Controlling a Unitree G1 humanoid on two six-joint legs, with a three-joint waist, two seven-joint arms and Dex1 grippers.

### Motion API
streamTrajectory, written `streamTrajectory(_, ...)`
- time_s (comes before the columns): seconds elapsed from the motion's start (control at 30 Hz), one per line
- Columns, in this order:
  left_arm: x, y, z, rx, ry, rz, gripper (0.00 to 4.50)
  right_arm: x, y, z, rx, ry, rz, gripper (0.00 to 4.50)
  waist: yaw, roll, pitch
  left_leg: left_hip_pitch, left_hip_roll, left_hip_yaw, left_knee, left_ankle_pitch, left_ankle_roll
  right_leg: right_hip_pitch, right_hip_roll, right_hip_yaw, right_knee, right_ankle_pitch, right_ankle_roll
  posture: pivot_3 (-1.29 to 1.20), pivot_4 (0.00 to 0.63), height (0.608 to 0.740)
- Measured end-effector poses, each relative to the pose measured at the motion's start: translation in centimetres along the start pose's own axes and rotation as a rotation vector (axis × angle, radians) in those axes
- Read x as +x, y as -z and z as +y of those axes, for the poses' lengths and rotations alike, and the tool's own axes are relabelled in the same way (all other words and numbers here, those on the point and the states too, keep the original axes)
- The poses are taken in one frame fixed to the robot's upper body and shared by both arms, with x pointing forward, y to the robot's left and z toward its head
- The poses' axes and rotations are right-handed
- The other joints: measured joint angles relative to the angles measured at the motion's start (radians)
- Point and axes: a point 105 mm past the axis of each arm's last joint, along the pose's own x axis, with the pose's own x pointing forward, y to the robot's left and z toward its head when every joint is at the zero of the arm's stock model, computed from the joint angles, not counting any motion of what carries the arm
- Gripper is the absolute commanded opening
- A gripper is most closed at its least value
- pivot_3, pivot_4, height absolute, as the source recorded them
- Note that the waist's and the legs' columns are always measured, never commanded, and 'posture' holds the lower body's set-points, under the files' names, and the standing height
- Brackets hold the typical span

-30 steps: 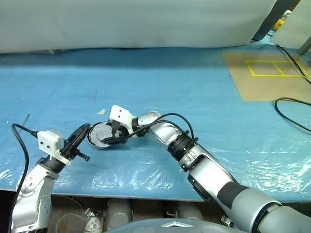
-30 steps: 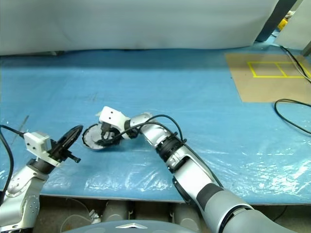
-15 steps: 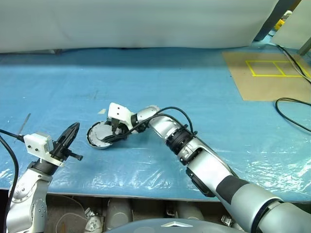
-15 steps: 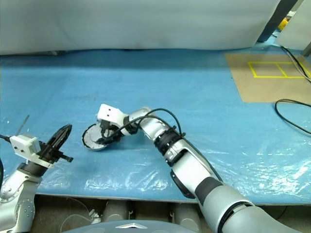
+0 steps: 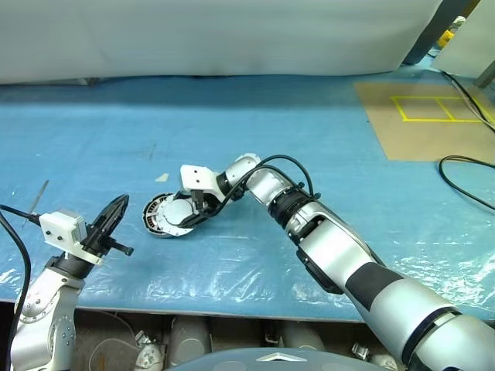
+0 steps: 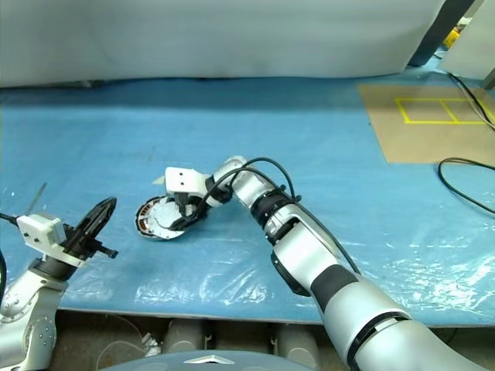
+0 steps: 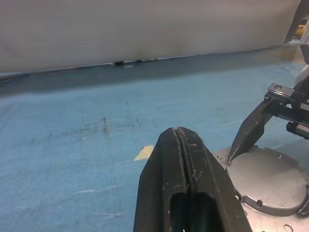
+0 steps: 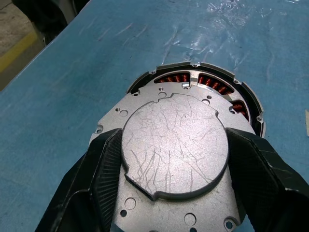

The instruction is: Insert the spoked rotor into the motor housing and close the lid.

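Observation:
The motor housing (image 5: 157,219) lies flat on the blue table, its copper windings (image 8: 215,81) showing along one uncovered edge. The lid (image 8: 169,203), a silver-grey disc with a raised round centre, rests on the housing, shifted off-centre toward my right. My right gripper (image 8: 176,137) reaches in from the right, shut on the lid's raised centre with a black finger (image 8: 104,169) on each side. My left gripper (image 5: 113,219) hovers to the left of the housing, shut and empty, clear of it. The spoked rotor sits in the housing, partly hidden by the lid.
A small beige scrap (image 5: 162,177) lies just behind the housing. A brown sheet with yellow tape (image 5: 433,116) and a black cable (image 5: 464,182) lie at the back right. The table's front edge (image 5: 232,313) runs close below the arms.
My right gripper has rolled and shifted right with the lid, uncovering the housing's copper windings on the left. My left gripper has drawn slightly left, away from the housing.

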Motion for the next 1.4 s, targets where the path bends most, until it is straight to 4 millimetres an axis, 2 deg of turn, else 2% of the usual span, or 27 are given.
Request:
streamTrajectory(0.33,1.1,0.1,-0.3,-0.017,0.039,-0.003,0.00,-3.7,2.0,0.0,0.047,-0.057,0.030,2.95,0.000,0.000,0.000,0.000,0.000,0.000,0.002,0.000,0.000,0.000,0.000,0.000,0.001,0.000,0.000,0.00,0.150,0.740)
streamTrajectory(0.47,1.3,0.4,-0.6,-0.026,0.058,0.002,0.00,-4.4,2.4,-0.4,0.081,-0.030,0.025,2.95,0.000,0.000,0.000,0.000,0.000,0.000,0.002,0.000,0.000,0.000,0.000,0.000,0.001,0.000,0.000,0.00,0.150,0.740)
streamTrajectory(0.6,1.4,0.6,-1.0,-0.032,0.070,0.007,0.00,-3.9,2.1,-2.3,0.166,0.141,-0.020,2.95,0.000,0.001,0.001,0.000,0.001,0.000,0.002,0.000,0.000,-0.001,0.000,0.000,0.001,0.000,-0.001,0.00,0.150,0.740)
streamTrajectory(0.7,1.4,0.7,-1.1,-0.034,0.074,0.009,0.00,-3.3,1.6,-2.9,0.203,0.201,-0.056,2.95,-0.001,0.001,0.001,-0.002,0.001,0.001,0.001,0.000,0.000,-0.002,0.000,0.000,0.001,-0.001,-0.001,0.00,0.150,0.740)
streamTrajectory(0.83,1.3,0.8,-1.1,-0.036,0.074,0.014,0.00,-2.5,1.2,-3.0,0.197,0.221,-0.059,2.95,-0.001,0.001,0.001,-0.003,0.001,0.001,0.001,0.000,0.000,-0.003,0.001,0.000,0.001,-0.001,-0.001,0.00,0.150,0.740)
streamTrajectory(1.13,1.5,0.9,-1.2,-0.040,0.081,0.015,0.00,-1.6,2.0,-2.9,0.141,0.293,-0.035,2.95,-0.002,0.002,0.001,0.001,0.001,0.001,0.001,0.000,0.000,-0.001,0.001,0.000,0.002,-0.001,-0.001,0.00,0.150,0.740)
streamTrajectory(1.4,2.0,1.0,-1.6,-0.044,0.100,0.013,0.00,-2.3,2.4,-2.7,0.128,0.261,-0.004,2.95,-0.001,0.003,0.001,0.002,0.001,0.001,0.001,0.000,0.000,0.001,0.000,0.000,0.001,-0.001,-0.001,0.00,0.150,0.740)
